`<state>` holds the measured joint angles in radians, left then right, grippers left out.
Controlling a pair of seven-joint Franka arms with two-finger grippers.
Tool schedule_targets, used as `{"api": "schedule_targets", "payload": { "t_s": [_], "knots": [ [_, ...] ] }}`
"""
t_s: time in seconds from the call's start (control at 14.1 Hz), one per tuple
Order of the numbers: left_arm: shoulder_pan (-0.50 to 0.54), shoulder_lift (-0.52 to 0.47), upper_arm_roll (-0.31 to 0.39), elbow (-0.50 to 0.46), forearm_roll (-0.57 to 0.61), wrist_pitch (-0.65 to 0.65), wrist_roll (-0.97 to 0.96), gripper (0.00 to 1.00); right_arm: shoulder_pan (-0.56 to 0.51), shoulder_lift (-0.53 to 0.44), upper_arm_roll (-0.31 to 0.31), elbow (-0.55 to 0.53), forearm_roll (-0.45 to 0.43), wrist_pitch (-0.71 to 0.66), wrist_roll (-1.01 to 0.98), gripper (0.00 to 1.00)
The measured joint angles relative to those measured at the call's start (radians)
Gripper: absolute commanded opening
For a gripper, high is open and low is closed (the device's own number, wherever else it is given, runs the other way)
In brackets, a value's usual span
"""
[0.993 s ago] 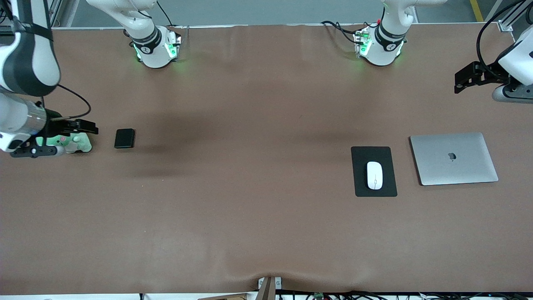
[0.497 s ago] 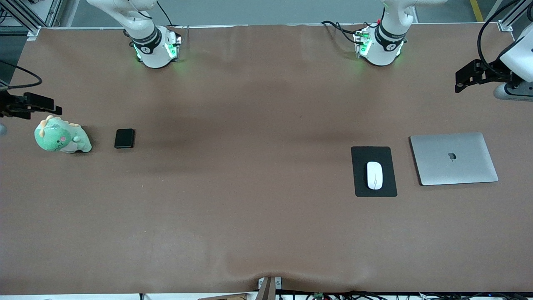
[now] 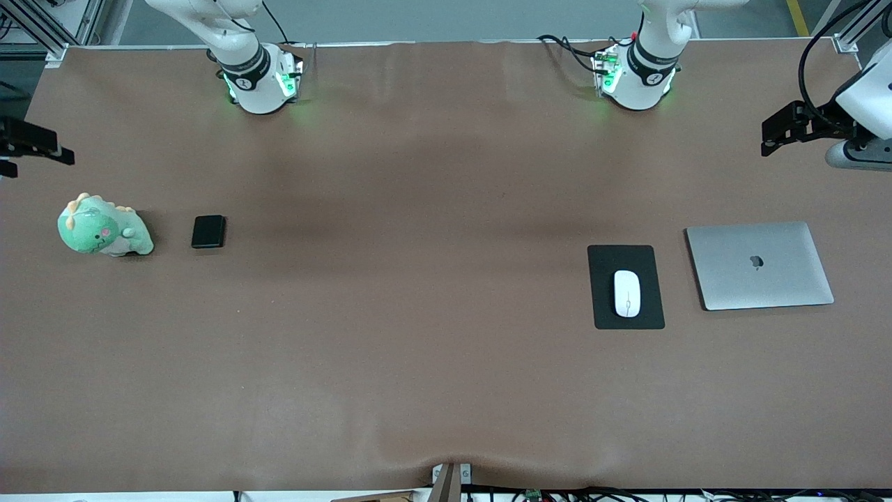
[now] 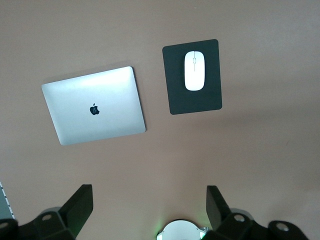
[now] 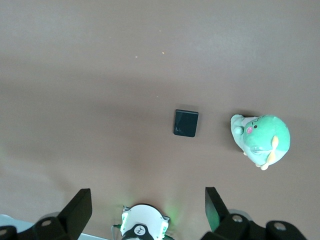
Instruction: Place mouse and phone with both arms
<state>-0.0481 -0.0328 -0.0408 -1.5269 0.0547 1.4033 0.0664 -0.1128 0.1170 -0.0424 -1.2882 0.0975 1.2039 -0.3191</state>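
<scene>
White mouse [image 3: 626, 293] on black pad [image 3: 625, 286], phone [image 3: 208, 231] near right arm's end edge of surface [image 3: 446, 362]. Left pincer [image 4: 150, 207], right pincer [image 5: 148, 207]: both spread, holding nothing, high over surface.

Near the plush dinosaur [image 3: 104, 229], the right gripper [image 3: 33, 143] was cut by the front view's edge, but not the left gripper [image 3: 791, 129] above the laptop [image 3: 759, 265], both arms' upper links ran out of frame, and each wrist view showed only its own fingertips [image 4: 80, 207].
</scene>
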Motion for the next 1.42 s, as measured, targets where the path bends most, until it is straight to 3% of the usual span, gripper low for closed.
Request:
{"api": "schedule_targets", "payload": {
  "t_s": [0.21, 0.64, 0.92, 1.42],
  "knots": [
    [0.000, 0.007, 0.000, 0.000, 0.000, 0.000, 0.000, 1.00, 0.001, -0.045, 0.002, -0.004, -0.001, -0.023, -0.016, 1.00],
    [-0.003, 0.011, -0.001, 0.001, 0.000, 0.001, 0.000, 1.00, 0.022, -0.164, 0.024, -0.153, -0.001, 0.029, -0.022, 1.00],
    [-0.003, 0.011, -0.002, 0.003, 0.000, 0.001, 0.000, 1.00, 0.083, -0.170, 0.028, -0.168, -0.004, 0.061, -0.022, 1.00],
    [-0.002, 0.011, -0.002, 0.005, 0.000, 0.001, 0.000, 1.00, 0.084, -0.170, 0.017, -0.170, -0.041, 0.062, 0.005, 1.00]
  ]
}}
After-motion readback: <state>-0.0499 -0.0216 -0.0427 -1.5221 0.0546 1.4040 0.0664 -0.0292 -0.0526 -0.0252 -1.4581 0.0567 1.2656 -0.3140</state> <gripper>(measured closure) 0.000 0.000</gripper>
